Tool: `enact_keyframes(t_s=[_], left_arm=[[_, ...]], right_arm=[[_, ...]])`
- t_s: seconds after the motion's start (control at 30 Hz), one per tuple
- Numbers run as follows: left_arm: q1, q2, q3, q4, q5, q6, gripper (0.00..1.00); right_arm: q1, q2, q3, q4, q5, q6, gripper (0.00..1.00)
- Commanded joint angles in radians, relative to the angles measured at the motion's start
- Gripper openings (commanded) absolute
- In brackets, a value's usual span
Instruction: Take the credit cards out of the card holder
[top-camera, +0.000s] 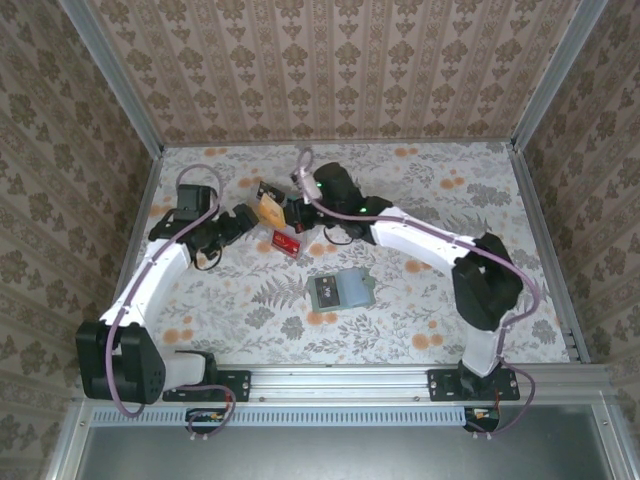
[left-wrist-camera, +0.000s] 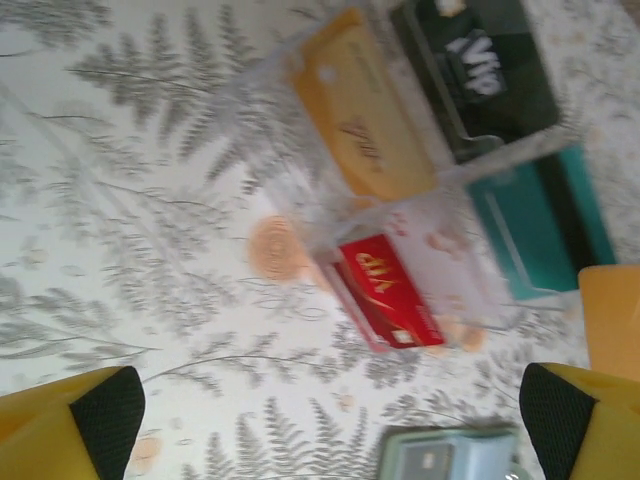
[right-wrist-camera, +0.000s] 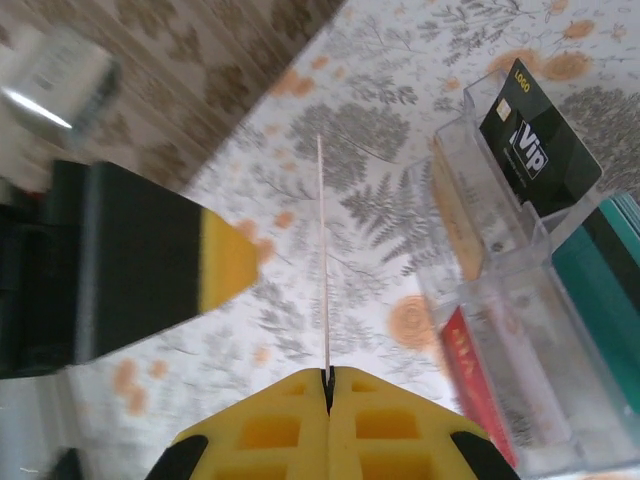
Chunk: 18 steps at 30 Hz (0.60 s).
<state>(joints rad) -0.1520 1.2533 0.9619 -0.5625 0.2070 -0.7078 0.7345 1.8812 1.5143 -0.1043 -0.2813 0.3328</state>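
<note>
Seen from above, the table (top-camera: 420, 330) wears a pale cloth printed with grey ferns and orange blossoms. It is boxed in by walls (top-camera: 330, 70) of beige damask wallpaper, with an aluminium rail (top-camera: 400, 385) along the near edge. The card holder (top-camera: 340, 290) lies flat and open near the middle of the cloth, apart from both arms. Behind it the left gripper (top-camera: 232, 226) and right gripper (top-camera: 292, 213) face each other with a tan-orange card (top-camera: 268, 209) between them. In the left wrist view that gripper's fingers are spread wide at the bottom corners with nothing between them. Below lies a clear tray (left-wrist-camera: 300, 215) holding a yellow-orange card (left-wrist-camera: 365, 110) with script too blurred to read, a black card (left-wrist-camera: 480, 70) lettered "VIP" in white, a teal card (left-wrist-camera: 540, 220) and a red card (left-wrist-camera: 390, 295) marked "VIP" in gold. The card holder's edge shows at the bottom. In the right wrist view the yellow fingers are pressed together on the tan-orange card, seen edge-on as an upright thin line. Here the black card also reads "LOGO" in yellow.
</note>
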Motion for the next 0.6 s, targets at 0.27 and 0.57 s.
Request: enact_keyframes(t_s=[0.27,0.57], left_arm=[[0.168,-0.122,-0.122,-0.088,0.010,0.076,1.00],[0.210,-0.143,-0.155,-0.084,0.069,0.094,1.00]], right_arm=[[0.045,0.314,0.366,-0.149,0.164,-0.407,0.00],[0.045,0.426,0.432,-0.057,0.209,-0.447,0.00]])
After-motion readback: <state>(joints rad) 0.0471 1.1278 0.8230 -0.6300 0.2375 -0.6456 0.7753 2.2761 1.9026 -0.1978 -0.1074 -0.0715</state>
